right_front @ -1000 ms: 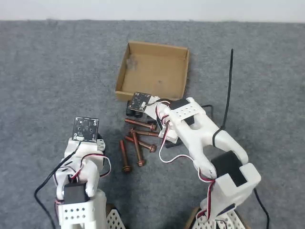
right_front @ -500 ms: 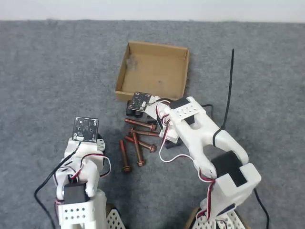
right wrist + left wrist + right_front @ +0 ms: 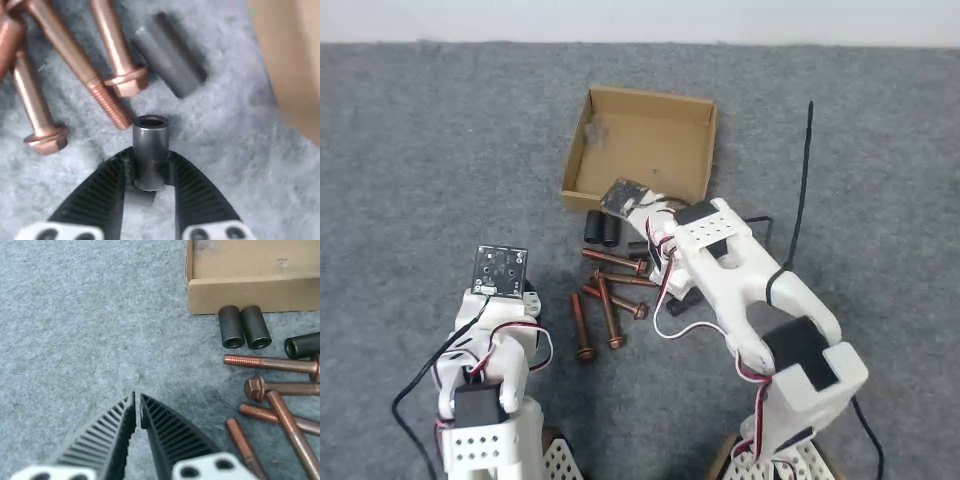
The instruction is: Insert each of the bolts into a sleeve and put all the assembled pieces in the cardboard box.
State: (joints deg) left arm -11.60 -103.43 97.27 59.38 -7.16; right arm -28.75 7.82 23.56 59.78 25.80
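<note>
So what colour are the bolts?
The bolts are copper-coloured, clearest in the left wrist view.

Beneath me spreads a grey, carpet-like mat (image 3: 420,150), short-piled and flecked, running out to both sides of the high view; close up in my wrist views its fibres look fuzzy and slightly uneven. On the far side it ends in a straight line against a pale, plain strip (image 3: 640,20), and I cannot tell whether that is a wall or a bare surface. The light is soft and even, leaving only faint shadows on the mat.
</note>
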